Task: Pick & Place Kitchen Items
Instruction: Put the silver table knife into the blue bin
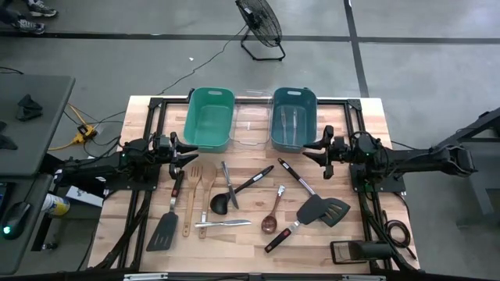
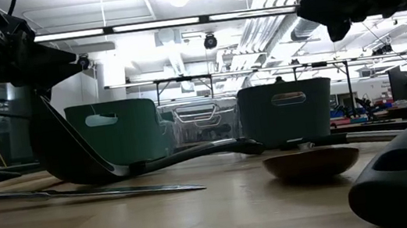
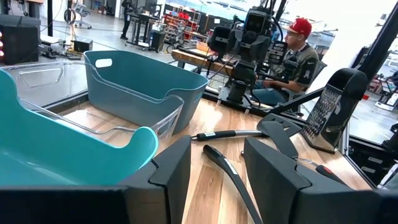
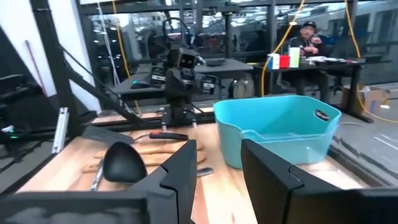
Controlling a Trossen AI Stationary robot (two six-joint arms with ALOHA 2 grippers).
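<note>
Several kitchen items lie flat on the wooden table's near half: a black spatula with a red-marked handle (image 1: 168, 222), wooden spoons (image 1: 190, 199), a black ladle (image 1: 221, 203), silver cutlery (image 1: 223, 224), a wooden scoop (image 1: 272, 221) and a slotted black spatula (image 1: 322, 209). My left gripper (image 1: 190, 151) is open and empty above the table at its left side, just near of the green bin (image 1: 209, 117). My right gripper (image 1: 308, 148) is open and empty at the right side, near the blue bin (image 1: 293, 117). In the left wrist view the fingers (image 3: 214, 177) stand apart.
A clear bin (image 1: 251, 125) stands between the green and blue bins at the far edge. The blue bin holds silver cutlery. A black grater (image 1: 363, 251) lies at the near right corner. A person in a red cap (image 3: 298, 43) sits beyond the table.
</note>
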